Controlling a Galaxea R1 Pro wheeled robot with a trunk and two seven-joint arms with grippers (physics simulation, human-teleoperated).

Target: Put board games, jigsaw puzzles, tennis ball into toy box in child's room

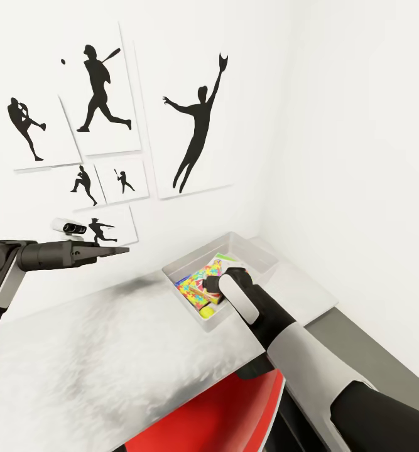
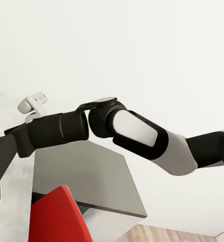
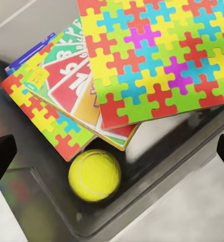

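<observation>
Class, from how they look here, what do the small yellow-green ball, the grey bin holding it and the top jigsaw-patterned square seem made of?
Small yellow-green ball: probably felt, matte with a pale curved seam. Grey bin: likely smooth plastic, faint sheen on its walls. Top jigsaw-patterned square: apparently printed card, thin, flat and stiff.

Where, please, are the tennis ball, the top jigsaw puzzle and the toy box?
tennis ball [image 3: 94,175]: right wrist view, its middle.
top jigsaw puzzle [image 3: 157,55]: right wrist view, its face.
toy box [image 1: 259,251]: head view, far rim.
</observation>
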